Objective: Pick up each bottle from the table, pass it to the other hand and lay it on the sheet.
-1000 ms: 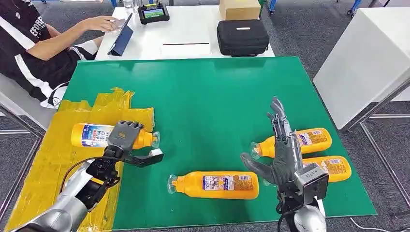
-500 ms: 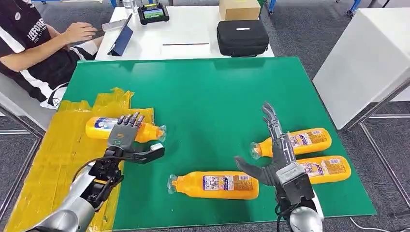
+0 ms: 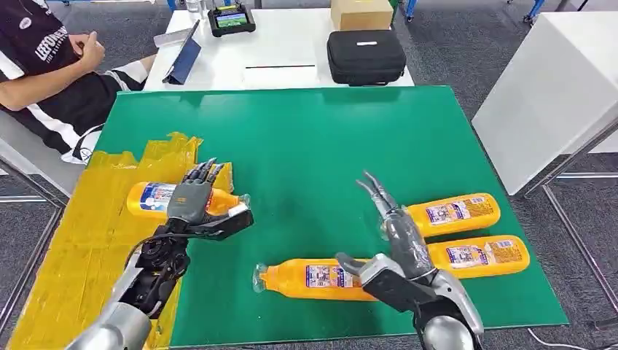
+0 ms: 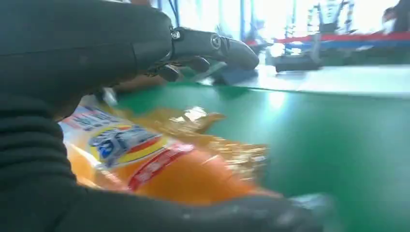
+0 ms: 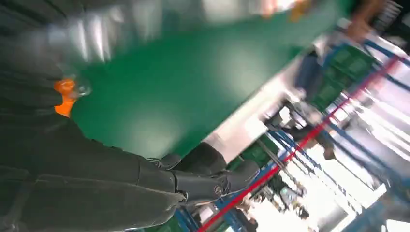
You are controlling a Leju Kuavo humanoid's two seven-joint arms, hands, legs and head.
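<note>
Green matting covers the table (image 3: 306, 138), and a crinkled yellow sheet (image 3: 80, 240) lies over its left edge. One orange bottle (image 3: 157, 198) lies on its side at the sheet's right margin, its clear cap pointing right onto the green. The left hand (image 3: 195, 204) sits over that bottle with fingers spread toward the far side and the thumb stretched out to the right; in the left wrist view the bottle (image 4: 159, 164) lies under the palm with the fingers (image 4: 212, 46) raised clear of it, so the hand is loose and grips nothing. Three more orange bottles lie on the green: a near bottle (image 3: 310, 277) with its cap to the left, a far-right bottle (image 3: 452, 213), and a second right bottle (image 3: 481, 255) just nearer than that one. The right hand (image 3: 393, 233) hovers between the near bottle and the right-hand pair, fingers straight and apart, thumb out to the left, holding nothing. On the white table beyond stand a black case (image 3: 364, 55), a cardboard box (image 3: 361, 13) and a tablet (image 3: 186, 55). A seated person (image 3: 51, 80) is at the far left.
</note>
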